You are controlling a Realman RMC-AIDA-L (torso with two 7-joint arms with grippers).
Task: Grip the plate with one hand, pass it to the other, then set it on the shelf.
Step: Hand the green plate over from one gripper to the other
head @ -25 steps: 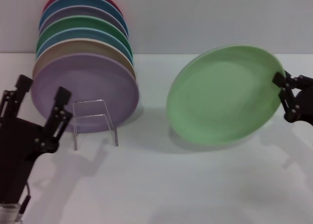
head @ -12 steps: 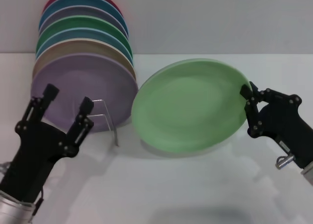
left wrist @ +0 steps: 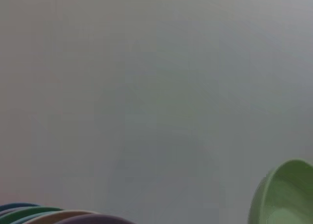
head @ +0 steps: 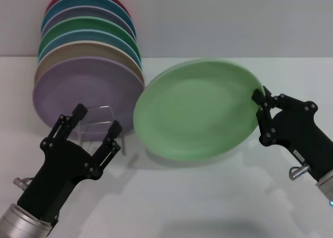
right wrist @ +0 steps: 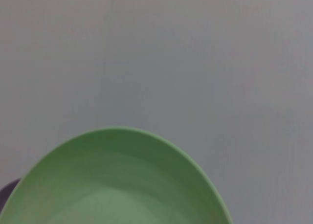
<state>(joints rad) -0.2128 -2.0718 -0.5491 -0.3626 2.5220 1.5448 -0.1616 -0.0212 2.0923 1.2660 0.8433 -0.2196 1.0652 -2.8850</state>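
The pale lime-green plate (head: 200, 109) hangs tilted above the table centre, its face toward me. My right gripper (head: 261, 104) is shut on its right rim. The plate's left rim reaches close to the stack of plates. My left gripper (head: 95, 128) stands open at the lower left, in front of the metal wire shelf (head: 96, 118) and apart from the plate. The plate fills the bottom of the right wrist view (right wrist: 117, 185), and its rim shows at a corner of the left wrist view (left wrist: 283, 194).
A leaning stack of several coloured plates (head: 88, 56) stands at the back left behind the shelf, a lilac plate (head: 78, 87) at its front. The white table (head: 208, 196) spreads in front, a grey wall behind.
The right gripper has carried the plate leftward toward the centre. The left gripper has come down and moved right, now in front of the shelf, still open.
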